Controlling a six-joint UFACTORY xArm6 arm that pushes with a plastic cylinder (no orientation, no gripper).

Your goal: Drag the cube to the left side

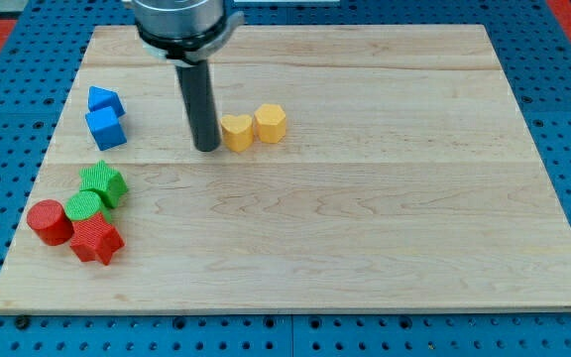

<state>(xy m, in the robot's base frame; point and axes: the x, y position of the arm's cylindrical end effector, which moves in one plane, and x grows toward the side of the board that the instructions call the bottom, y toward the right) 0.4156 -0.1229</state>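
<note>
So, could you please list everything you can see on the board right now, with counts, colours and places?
blue cube: one, blue, upper left of the view.
blue block: one, blue, shape unclear, just above the cube, touching it.
green star block: one, green, left side.
green cylinder: one, green, just below the green star.
red cylinder: one, red, lower left.
red star block: one, red, right of the red cylinder.
yellow heart block: one, yellow, upper middle.
yellow hexagon block: one, yellow, right of the heart.
wooden board: one, light wood, under everything.
my tip: one, dark rod, just left of the yellow heart, apart from the cube.
</note>
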